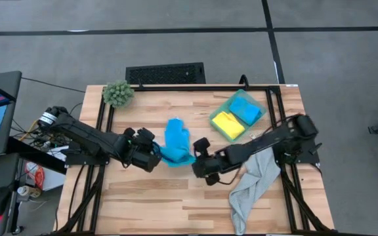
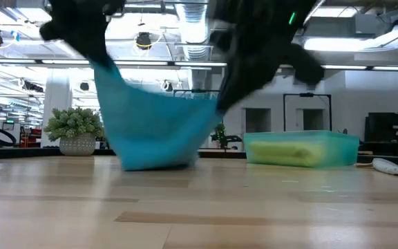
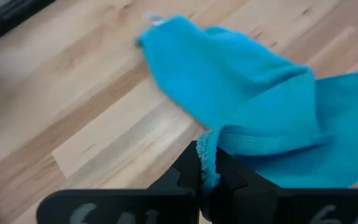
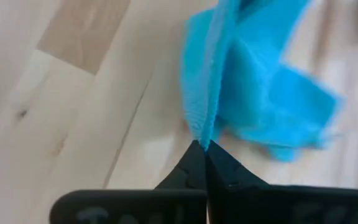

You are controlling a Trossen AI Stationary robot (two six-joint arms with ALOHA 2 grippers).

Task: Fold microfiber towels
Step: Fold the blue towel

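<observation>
- Desk (image 1: pixel 176 203): light wooden top carrying all items; both arms reach in toward its middle.
- Grey towel (image 1: pixel 254 183): largest cloth, lying crumpled at the right near edge of the desk, partly under the right arm.
- Blue towel (image 1: pixel 176 141): at the centre of the desk, between the two pincers. In the low view its two upper corners are lifted and the cloth (image 2: pixel 154 128) sags between them, its lower part resting on the desk.
- Green bin (image 1: pixel 237 115): at the right far side, holding a folded yellow towel (image 1: pixel 228 124) and a second blue towel (image 1: pixel 247 110), side by side.
- Plant (image 1: pixel 118 94): at the left far corner, well apart from the work.
- Left pincer (image 3: pixel 207 177): closed tight on one edge of the blue towel.
- Right pincer (image 4: pixel 202 152): fingers pinched together on the opposite edge of the same towel.
</observation>
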